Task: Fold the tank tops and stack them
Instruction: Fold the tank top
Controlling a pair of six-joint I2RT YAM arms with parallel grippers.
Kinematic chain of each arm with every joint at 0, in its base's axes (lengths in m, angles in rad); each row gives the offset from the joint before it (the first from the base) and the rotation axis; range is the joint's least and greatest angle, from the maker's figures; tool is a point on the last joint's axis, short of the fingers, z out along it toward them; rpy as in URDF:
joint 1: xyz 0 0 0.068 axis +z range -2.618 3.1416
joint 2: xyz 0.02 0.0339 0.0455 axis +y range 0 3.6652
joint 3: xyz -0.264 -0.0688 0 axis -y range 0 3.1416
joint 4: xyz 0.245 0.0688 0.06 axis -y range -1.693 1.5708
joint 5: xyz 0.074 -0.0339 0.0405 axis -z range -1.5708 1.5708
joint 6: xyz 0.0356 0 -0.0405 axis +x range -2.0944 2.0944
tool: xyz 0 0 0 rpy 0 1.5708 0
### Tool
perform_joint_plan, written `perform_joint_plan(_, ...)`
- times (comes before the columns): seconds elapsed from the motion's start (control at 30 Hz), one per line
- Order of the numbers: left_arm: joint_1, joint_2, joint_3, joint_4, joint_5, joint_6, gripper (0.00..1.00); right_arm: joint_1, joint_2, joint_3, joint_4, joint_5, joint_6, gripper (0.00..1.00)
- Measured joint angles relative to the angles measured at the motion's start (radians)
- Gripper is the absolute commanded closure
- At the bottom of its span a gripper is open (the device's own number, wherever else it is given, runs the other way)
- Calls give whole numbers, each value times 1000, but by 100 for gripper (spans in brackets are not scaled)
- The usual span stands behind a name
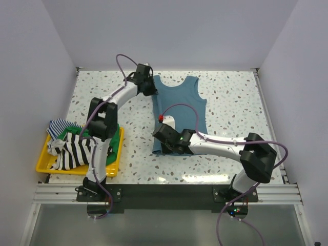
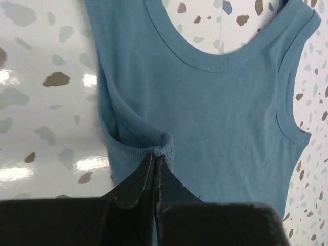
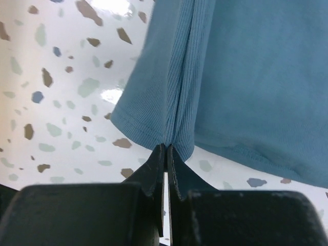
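A plain teal-blue tank top (image 1: 182,105) lies on the speckled table with its neck toward the back wall. My left gripper (image 1: 148,86) is shut on its left edge at the armpit; in the left wrist view the left gripper (image 2: 155,158) pinches a bunched fold of the teal top (image 2: 215,113). My right gripper (image 1: 165,139) is shut on the bottom left hem corner; in the right wrist view the right gripper (image 3: 166,147) pinches the lifted hem of the teal top (image 3: 246,77). A black-and-white striped tank top (image 1: 77,151), a green one (image 1: 117,136) and a thin blue-striped one (image 1: 59,125) lie piled at the left.
A yellow tray (image 1: 45,166) at the near left holds the piled tops. White walls close the table on three sides. A metal rail (image 1: 169,193) runs along the near edge by the arm bases.
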Motion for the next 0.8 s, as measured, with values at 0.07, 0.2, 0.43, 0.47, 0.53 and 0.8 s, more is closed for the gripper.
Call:
perform_joint_plan(0.07,-21,23,21,-6,0,-4,100,-2,-15,-36,5,0,10,100)
perform_joint_plan(0.2,-57,61,50,-21,0,-13,100,-3,-42,-102,19,0,32,100)
perform_joint_plan(0.43,-92,99,89,-35,0,-16,100,-7,-82,-180,41,8,68,100)
perform_joint_plan(0.47,-97,103,93,-35,0,-16,100,-7,-89,-190,43,8,73,100)
perform_joint_plan(0.53,-104,109,97,-36,0,-16,100,-7,-100,-208,48,8,82,100)
perform_joint_plan(0.8,-129,127,119,-36,-1,-16,100,-11,-123,-262,71,16,110,100)
